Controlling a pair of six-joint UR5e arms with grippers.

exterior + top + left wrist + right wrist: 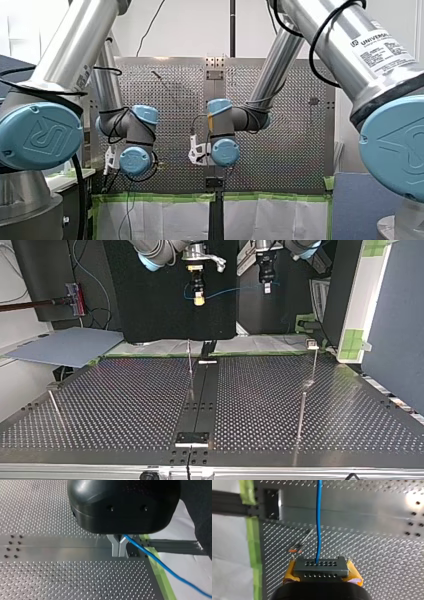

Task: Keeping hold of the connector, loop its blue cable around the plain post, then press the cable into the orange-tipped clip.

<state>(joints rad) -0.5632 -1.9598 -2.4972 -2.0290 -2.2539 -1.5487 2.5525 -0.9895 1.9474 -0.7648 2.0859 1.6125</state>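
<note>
My right gripper [321, 573], with yellow pads, is shut on a dark connector [321, 567] that has rows of small holes. A blue cable [318, 517] leaves the connector and runs ahead over the perforated table. An orange-tipped clip [294, 550] stands on the table just ahead and to one side of the connector. In the left wrist view my left gripper [119, 554] has its metal fingers shut on the blue cable [160, 562], which trails away past the table's edge. In the top view both grippers hang high above the far edge, my right gripper [199, 299] and my left gripper [267, 288], with the cable [230, 290] slack between them.
Thin metal posts stand on the table: one near the far middle [190, 360], two at the top view's right [314, 362] [301, 415], one at its left [55, 407]. A dark rail [200, 400] runs down the middle. Green tape [160, 572] lines the far edge.
</note>
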